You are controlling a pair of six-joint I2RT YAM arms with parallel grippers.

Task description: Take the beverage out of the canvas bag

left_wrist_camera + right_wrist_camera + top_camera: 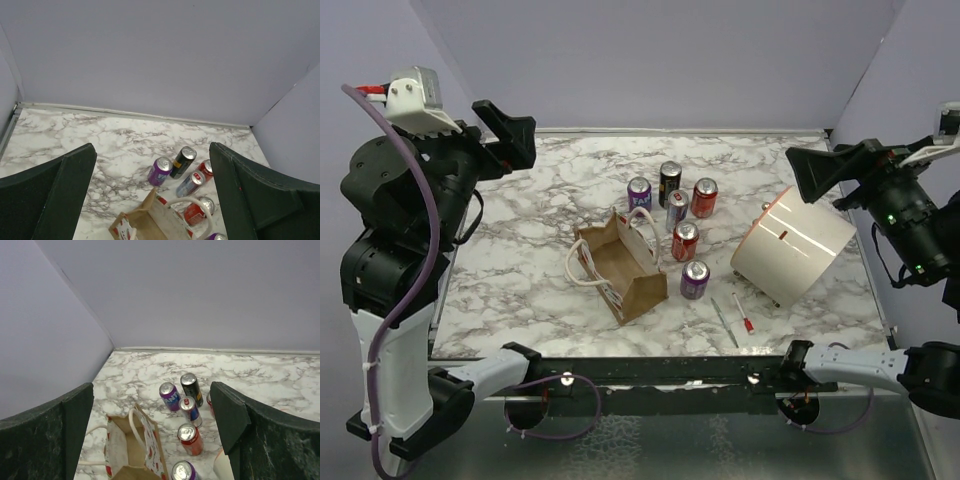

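The tan canvas bag (620, 262) with white rope handles stands open in the middle of the marble table; it also shows in the left wrist view (150, 222) and the right wrist view (127, 450). No can shows in the visible part of its inside. Several cans stand right of it: purple (639, 193), black (670, 182), red (704, 197), blue-silver (677, 210), red (685, 241), purple (695, 279). My left gripper (505, 130) is open, raised at the far left. My right gripper (820, 172) is open, raised at the far right.
A big cream cylinder (792, 246) with red lines lies on its side right of the cans. Two pens (734, 318) lie near the table's front edge. Grey walls enclose the table at the back and sides.
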